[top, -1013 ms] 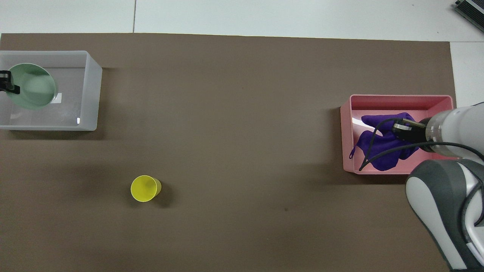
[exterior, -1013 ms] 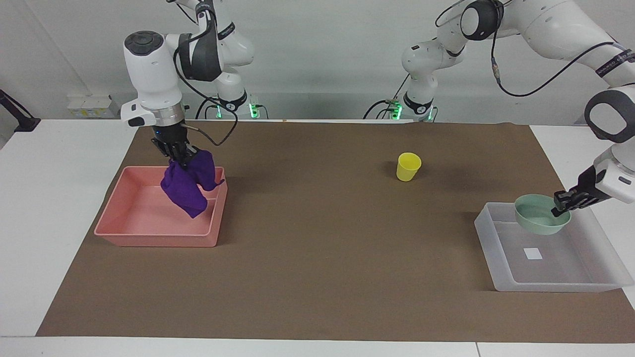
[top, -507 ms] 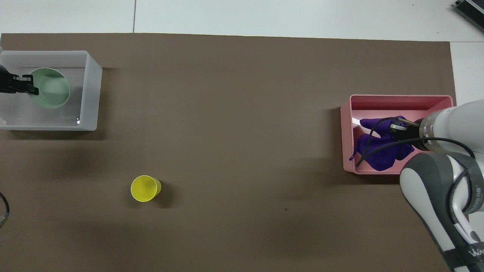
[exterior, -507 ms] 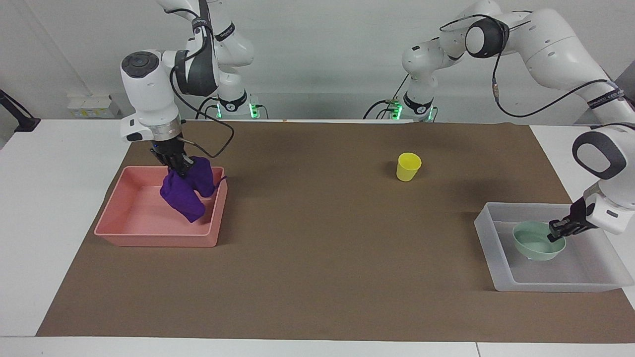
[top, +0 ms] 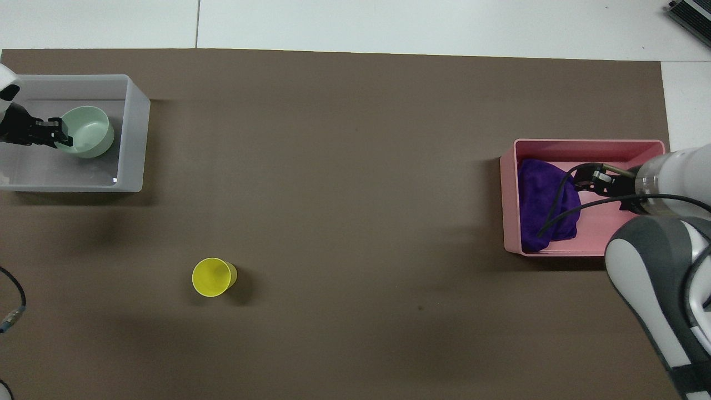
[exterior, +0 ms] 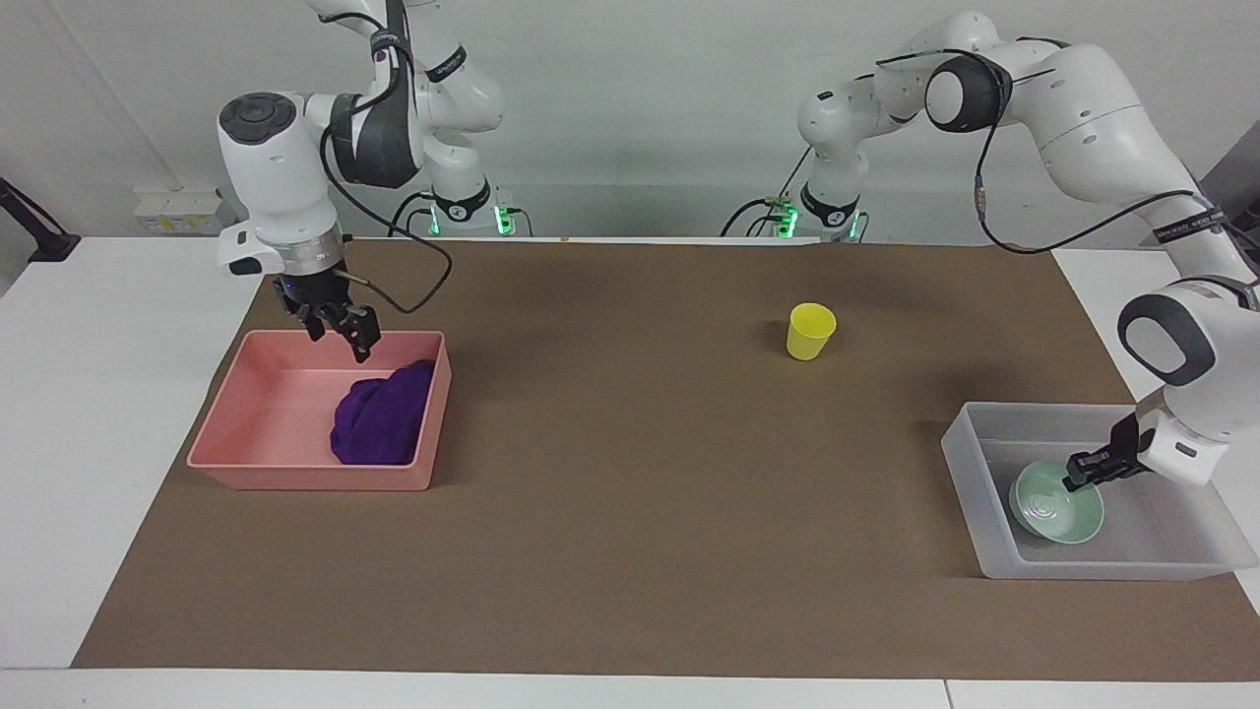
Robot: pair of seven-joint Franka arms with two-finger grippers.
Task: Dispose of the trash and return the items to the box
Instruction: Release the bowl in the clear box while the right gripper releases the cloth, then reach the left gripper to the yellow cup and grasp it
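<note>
The purple cloth (exterior: 379,425) lies bunched in the pink bin (exterior: 305,480), against the wall toward the table's middle; it also shows in the overhead view (top: 541,205). My right gripper (exterior: 340,335) hangs open and empty just above the bin. My left gripper (exterior: 1080,473) is opening at the rim of the mint-green bowl (exterior: 1055,512), which is slightly tilted inside the translucent box (exterior: 1102,569). The yellow cup (exterior: 810,331) stands upright on the mat, nearer to the robots than the box.
A brown mat (exterior: 630,512) covers most of the white table. The pink bin (top: 589,143) sits at the right arm's end and the box (top: 136,139) at the left arm's end, with the cup (top: 213,276) between them.
My right gripper opened; the cloth dropped into the pink bin. My left gripper lowered the bowl into the box and tilted it slightly.
</note>
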